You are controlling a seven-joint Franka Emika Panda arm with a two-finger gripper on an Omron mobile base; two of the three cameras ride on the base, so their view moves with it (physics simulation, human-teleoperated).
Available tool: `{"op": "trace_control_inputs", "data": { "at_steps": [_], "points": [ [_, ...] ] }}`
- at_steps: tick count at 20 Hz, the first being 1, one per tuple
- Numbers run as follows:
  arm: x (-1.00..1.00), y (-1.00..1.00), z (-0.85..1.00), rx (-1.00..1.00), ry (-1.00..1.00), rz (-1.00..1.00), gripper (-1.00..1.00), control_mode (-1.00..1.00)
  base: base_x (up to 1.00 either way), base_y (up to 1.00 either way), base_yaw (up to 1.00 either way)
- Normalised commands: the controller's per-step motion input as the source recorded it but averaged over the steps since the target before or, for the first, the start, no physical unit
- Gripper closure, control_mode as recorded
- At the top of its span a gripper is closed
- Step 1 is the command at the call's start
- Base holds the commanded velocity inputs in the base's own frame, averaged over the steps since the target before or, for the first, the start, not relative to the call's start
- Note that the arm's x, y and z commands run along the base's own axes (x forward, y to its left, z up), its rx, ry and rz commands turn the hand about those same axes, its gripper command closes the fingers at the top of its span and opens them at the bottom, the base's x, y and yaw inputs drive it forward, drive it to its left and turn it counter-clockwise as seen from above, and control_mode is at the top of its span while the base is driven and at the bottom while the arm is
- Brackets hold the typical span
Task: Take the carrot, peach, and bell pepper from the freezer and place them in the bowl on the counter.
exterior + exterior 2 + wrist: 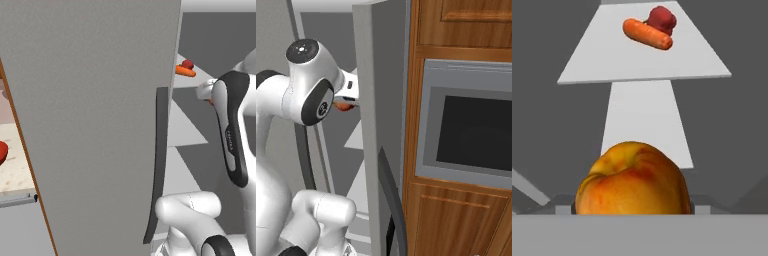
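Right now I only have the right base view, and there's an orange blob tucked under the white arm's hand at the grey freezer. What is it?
Observer: The hand view shows the round yellowish-orange peach, red-blushed, in the gripper, whose jaws look closed on its sides.
Operator: Where are the other two?
Observer: The tapered orange carrot lies on a white shelf farther in, with the squat red bell pepper right behind it.
Operator: And the bowl?
Observer: The left base view catches the glossy red bowl at its left edge, on the beige speckled counter, past the open grey freezer door.
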Motion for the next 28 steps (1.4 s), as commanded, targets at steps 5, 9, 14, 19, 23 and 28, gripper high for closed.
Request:
{"op": "trace_control_inputs", "data": {
  "at_steps": [5, 9, 14, 19, 23, 28],
  "points": [
    [-0.56, 0.13, 0.00, -0.03, 0.08, -0.01, 1.00, -1.00, 0.00, 0.00, 0.00],
    [-0.49, 0.23, 0.00, -0.03, 0.07, -0.01, 1.00, -1.00, 0.00, 0.00, 0.00],
    [-0.30, 0.34, 0.00, -0.03, 0.02, 0.00, 1.00, -1.00, 0.00, 0.00, 0.00],
    [-0.33, 0.11, 0.00, 0.00, 0.03, 0.00, 1.00, -1.00, 0.00, 0.00, 0.00],
    [-0.27, 0.00, -0.02, 0.00, 0.00, 0.00, 1.00, -1.00, 0.00, 0.00, 0.00],
    [-0.07, 0.10, -0.05, 0.00, 0.00, 0.00, 1.00, -1.00, 0.00, 0.00, 0.00]
  ]
}}
